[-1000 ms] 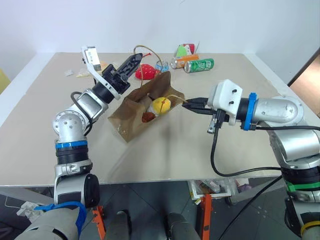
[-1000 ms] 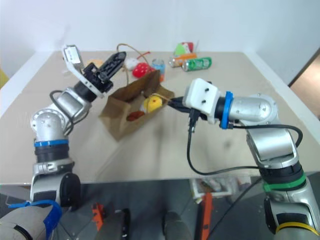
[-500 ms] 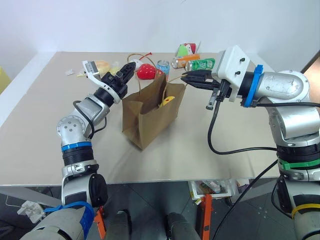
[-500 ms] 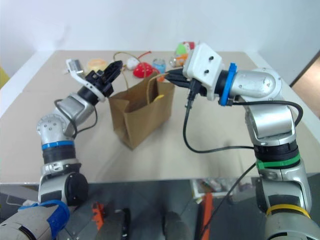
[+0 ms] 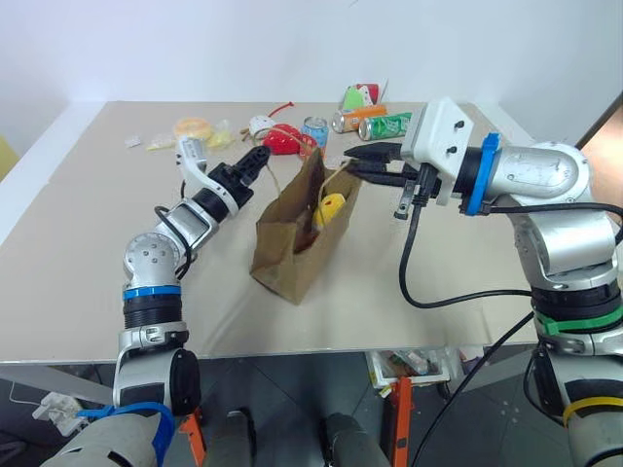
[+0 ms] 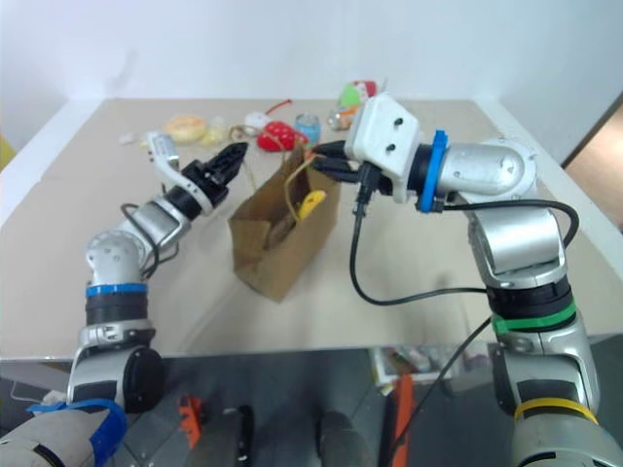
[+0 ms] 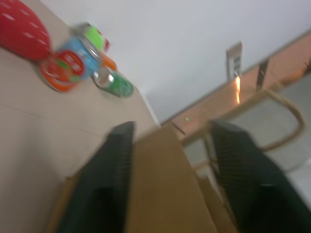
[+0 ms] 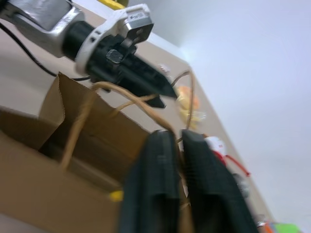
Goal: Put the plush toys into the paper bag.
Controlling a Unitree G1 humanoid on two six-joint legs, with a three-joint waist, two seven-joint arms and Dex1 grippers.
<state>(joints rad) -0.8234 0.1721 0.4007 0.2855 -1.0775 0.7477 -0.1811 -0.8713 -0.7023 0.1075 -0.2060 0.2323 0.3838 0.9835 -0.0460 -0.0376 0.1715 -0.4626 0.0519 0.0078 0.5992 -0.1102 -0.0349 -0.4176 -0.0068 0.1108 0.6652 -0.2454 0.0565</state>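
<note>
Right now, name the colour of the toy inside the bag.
Yellow; the chick shows best in the left eye view.

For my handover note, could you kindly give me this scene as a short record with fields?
Paper bag: standing on the table, mouth open, leaning a little.
Yellow chick: inside the bag, just below the rim.
Left gripper: jaws open, off the bag's far-left side.
Right gripper: jaws slightly apart at a loop handle; whether they pinch it cannot be told.
Behind the bag: red plush, blue can, green can.
</note>
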